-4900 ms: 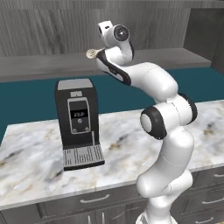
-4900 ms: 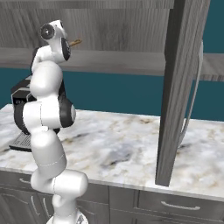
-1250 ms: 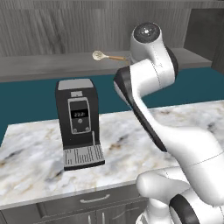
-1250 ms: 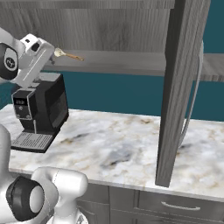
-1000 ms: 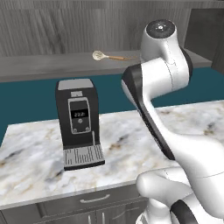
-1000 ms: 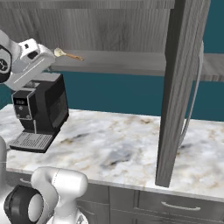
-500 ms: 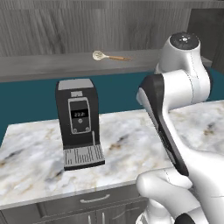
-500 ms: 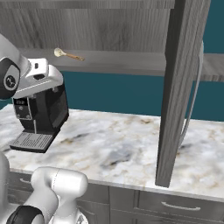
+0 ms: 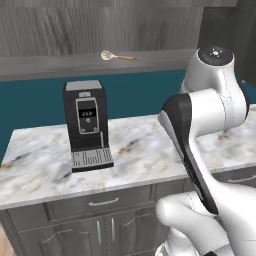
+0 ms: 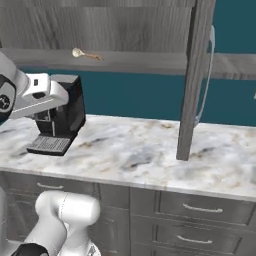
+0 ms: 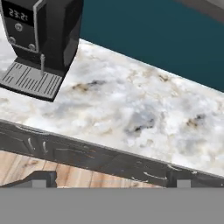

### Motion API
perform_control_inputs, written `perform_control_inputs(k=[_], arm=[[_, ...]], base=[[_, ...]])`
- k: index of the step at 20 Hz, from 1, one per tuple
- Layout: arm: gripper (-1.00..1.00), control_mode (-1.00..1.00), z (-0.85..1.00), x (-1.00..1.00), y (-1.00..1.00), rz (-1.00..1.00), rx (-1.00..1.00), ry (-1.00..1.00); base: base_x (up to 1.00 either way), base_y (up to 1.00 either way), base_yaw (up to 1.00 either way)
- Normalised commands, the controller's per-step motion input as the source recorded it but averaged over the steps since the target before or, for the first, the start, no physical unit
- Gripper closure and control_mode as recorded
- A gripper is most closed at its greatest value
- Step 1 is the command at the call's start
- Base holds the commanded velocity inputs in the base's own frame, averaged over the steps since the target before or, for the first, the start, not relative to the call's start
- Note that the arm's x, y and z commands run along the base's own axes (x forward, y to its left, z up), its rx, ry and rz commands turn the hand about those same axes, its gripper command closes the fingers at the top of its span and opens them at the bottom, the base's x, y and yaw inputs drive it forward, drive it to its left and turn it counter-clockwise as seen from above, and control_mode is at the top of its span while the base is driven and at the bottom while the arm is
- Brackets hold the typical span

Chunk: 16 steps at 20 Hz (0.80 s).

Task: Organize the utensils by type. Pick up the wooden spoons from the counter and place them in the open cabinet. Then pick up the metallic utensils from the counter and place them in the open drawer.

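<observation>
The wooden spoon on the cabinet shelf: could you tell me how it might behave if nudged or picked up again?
The wooden spoon looks slim and small, so probably light and stiff. Its rounded pale bowl suggests it may rock or pivot if pushed. It lies near the front of the cabinet shelf, so a careless nudge could perhaps slide it off.

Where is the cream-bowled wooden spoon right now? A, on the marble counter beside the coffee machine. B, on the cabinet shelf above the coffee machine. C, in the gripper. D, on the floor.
B: the wooden spoon lies on the grey cabinet shelf, above the black coffee machine.
</observation>
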Motion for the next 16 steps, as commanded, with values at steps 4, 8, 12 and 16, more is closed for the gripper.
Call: perform_control_inputs(k=[4, 8, 12, 16], arm=[[-1.0, 1.0, 0.0, 0.0, 0.0, 0.0, 0.0, 0.0], [-1.0, 1.0, 0.0, 0.0, 0.0, 0.0, 0.0, 0.0], [-1.0, 1.0, 0.0, 0.0, 0.0, 0.0, 0.0, 0.0], [-1.0, 1.0, 0.0, 0.0, 0.0, 0.0, 0.0, 0.0]], base=[[-0.99, -0.25, -0.16], [-0.97, -0.3, -0.33], [-0.75, -0.23, -0.54], [-0.39, -0.47, -0.55]])
